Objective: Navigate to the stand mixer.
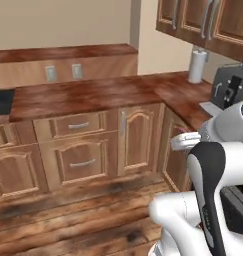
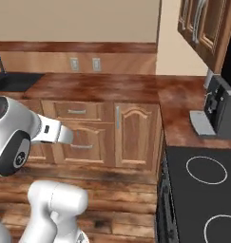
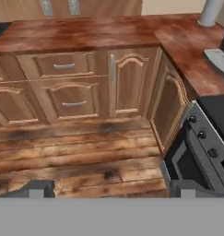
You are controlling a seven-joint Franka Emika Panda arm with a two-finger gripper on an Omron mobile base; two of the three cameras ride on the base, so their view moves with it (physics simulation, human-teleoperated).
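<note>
The stand mixer is out of view. My gripper hangs above the wooden floor, facing the corner of the base cabinets. It is open, its two dark fingertips stand far apart, and nothing lies between them. The L-shaped wooden counter runs along the back wall and turns towards me on the right.
A dark grey coffee machine and a white paper towel roll stand on the right counter. A black stove with its oven front is at the near right. A dark sink lies at the left. Upper cabinets hang above.
</note>
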